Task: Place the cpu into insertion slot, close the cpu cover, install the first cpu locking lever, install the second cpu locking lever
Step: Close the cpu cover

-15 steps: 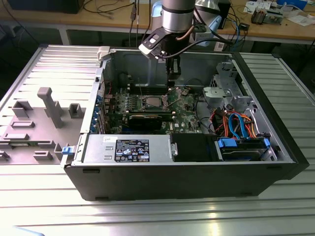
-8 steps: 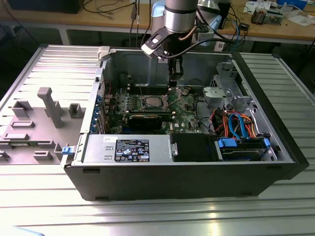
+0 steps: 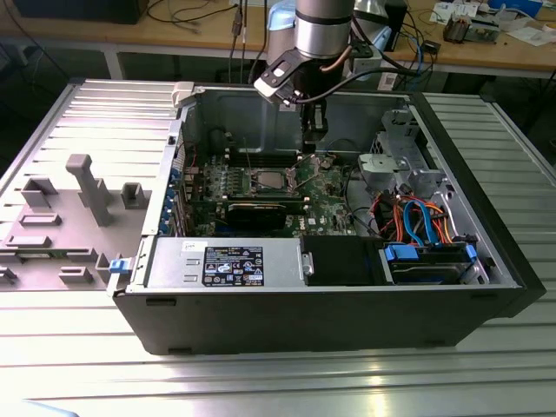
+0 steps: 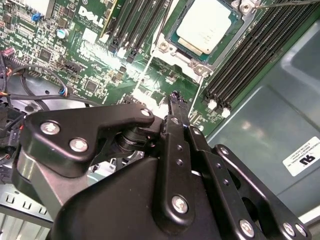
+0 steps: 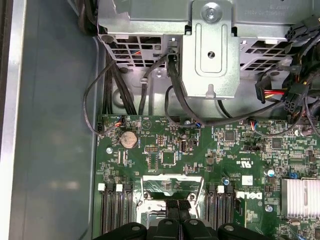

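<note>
The claw (image 4: 175, 96) hangs with its fingers pressed together above the green circuit board (image 5: 135, 165), near the insertion slot (image 4: 186, 47) — the cpu (image 4: 206, 24) lies seated in it, silver top up — inside the open computer case (image 3: 304, 313) on the counter (image 3: 261, 382).

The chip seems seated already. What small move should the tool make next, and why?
I would probably shift the tool toward the open cpu cover's free edge, to close it: the cpu already lies in the insertion slot, while the shut, empty tool hangs beside the slot, toward the exterior view's right.
</note>
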You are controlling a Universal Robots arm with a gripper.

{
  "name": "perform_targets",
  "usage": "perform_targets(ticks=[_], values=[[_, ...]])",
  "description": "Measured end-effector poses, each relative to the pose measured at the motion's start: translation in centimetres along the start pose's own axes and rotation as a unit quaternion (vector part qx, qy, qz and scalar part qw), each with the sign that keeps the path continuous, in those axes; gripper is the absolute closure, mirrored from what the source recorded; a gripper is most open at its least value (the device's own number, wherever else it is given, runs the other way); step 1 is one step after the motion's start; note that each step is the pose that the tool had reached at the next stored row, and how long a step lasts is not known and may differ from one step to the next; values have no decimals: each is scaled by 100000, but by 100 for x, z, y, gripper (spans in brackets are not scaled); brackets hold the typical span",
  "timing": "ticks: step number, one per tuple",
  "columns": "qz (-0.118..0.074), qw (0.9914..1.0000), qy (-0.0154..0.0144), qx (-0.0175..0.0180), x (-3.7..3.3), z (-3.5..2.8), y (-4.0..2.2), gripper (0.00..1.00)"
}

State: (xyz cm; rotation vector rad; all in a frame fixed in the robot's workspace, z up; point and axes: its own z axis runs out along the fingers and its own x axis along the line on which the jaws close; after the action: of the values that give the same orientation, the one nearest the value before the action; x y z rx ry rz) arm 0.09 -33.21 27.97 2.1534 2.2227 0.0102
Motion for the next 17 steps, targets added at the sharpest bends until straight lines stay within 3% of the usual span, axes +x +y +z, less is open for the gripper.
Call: perform_targets(ticks=[6, 17], values=[[4, 100000, -6, 0, -1, 2, 35, 89], [2, 100000, -6, -4, -1, 3, 42, 89]])
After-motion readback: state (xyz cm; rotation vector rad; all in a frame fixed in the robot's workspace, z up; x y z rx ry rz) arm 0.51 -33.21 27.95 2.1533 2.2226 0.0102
